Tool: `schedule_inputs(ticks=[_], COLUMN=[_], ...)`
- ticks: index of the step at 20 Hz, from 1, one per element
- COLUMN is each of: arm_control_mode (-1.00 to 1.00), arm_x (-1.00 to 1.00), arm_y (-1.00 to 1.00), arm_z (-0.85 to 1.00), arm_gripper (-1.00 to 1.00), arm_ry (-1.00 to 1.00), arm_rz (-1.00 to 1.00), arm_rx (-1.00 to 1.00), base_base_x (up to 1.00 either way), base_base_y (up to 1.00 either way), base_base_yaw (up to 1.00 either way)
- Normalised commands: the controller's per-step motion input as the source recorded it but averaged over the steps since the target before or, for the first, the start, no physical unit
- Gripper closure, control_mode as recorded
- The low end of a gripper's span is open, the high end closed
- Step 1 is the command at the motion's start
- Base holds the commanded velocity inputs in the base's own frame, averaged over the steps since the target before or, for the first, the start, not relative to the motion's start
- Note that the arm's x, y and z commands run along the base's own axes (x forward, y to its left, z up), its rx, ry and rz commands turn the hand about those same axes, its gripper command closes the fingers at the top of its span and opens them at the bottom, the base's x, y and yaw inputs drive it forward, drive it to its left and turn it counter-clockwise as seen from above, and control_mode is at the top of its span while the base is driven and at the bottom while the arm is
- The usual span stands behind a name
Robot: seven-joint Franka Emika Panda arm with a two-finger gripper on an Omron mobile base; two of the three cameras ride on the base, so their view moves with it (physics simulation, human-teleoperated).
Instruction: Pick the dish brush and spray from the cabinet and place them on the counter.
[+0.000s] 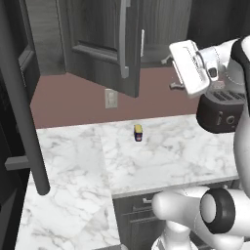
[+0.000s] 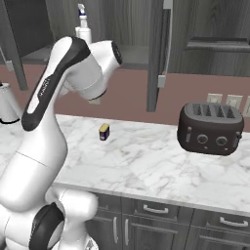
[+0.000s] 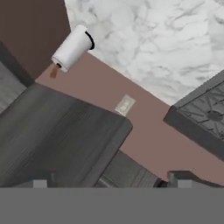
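Up high, the spray (image 2: 83, 28) stands alone on the cabinet (image 2: 132, 53) shelf, just behind the raised arm. The fingers (image 3: 109, 183) are spread wide, gripping nothing. On the surface (image 2: 146, 161): one toaster (image 2: 210, 128), one small yellow-and-dark block (image 2: 103, 131).

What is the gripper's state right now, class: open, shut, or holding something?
Gripper: open, holding nothing, raised near the cabinet above the counter.
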Motion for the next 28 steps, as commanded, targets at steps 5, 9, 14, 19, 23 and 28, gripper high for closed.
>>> schedule_inputs(ticks=[5,9,14,19,23,28], arm_control_mode=[-1.0,-1.0,-1.0,-1.0,-1.0,-1.0], arm_x=[0.57,0.41,0.01,0.0,0.0,0.0], arm_y=[0.3,0.2,0.62,0.78,0.73,0.6], arm_z=[0.0,0.0,0.0,0.0,0.0,-0.02], arm_gripper=[-1.0,-1.0,-1.0,-1.0,-1.0,-1.0], arm_ry=[0.4,0.26,0.27,0.29,0.3,0.15], arm_rz=[0.1,0.15,0.08,0.08,0.09,0.0], arm_rx=[0.18,-0.01,-0.11,-0.14,-0.12,-0.09], base_base_x=[0.0,0.0,0.0,0.0,0.0,0.0], base_base_y=[0.0,0.0,0.0,0.0,0.0,0.0], base_base_yaw=[0.0,0.0,0.0,0.0,0.0,0.0])
